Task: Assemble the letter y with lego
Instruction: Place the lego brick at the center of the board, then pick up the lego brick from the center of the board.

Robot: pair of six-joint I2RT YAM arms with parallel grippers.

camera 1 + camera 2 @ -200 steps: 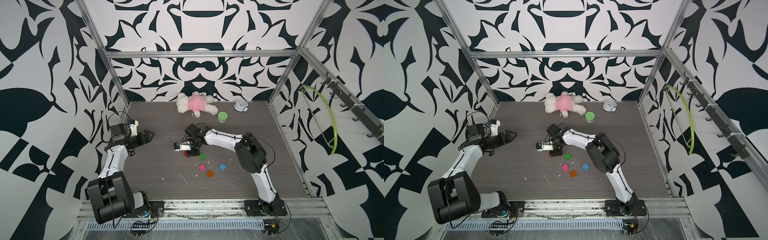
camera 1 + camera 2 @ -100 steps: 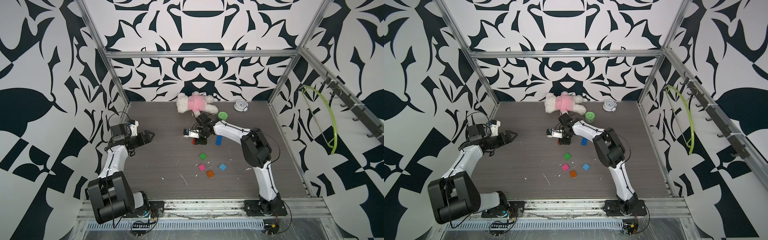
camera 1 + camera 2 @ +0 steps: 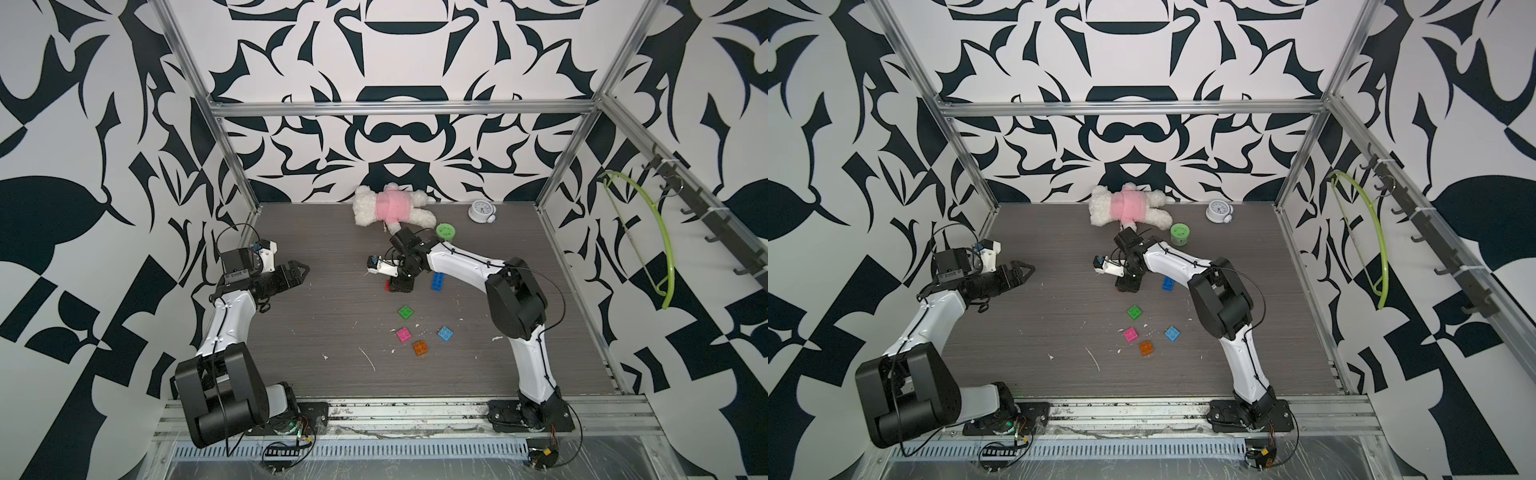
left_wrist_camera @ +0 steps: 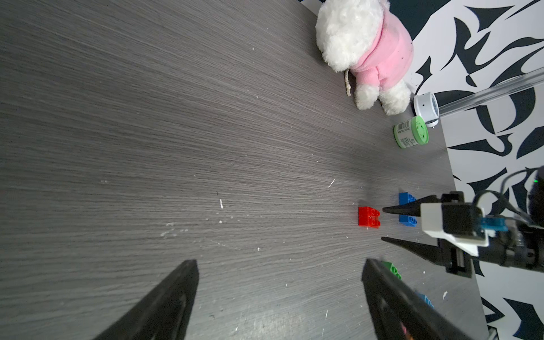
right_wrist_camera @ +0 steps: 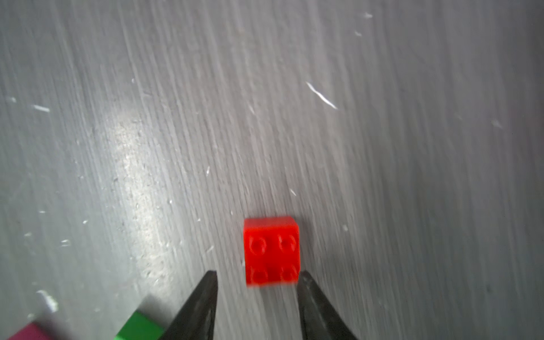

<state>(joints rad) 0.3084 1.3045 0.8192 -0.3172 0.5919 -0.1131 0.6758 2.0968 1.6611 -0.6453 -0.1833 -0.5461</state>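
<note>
right end effector (image 4: 382, 224): jaws parted, empty | square red studded plastic brick (image 5: 272, 250): loose on grey wood-grain table (image 4: 147, 147), just ahead of its tips, centred, nearer this arm | left end effector (image 4: 279, 263): wide open, empty, well apart

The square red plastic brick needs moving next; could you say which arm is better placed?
Right: the right tool is open, tips at the square red brick; the left tool is distant.
</note>
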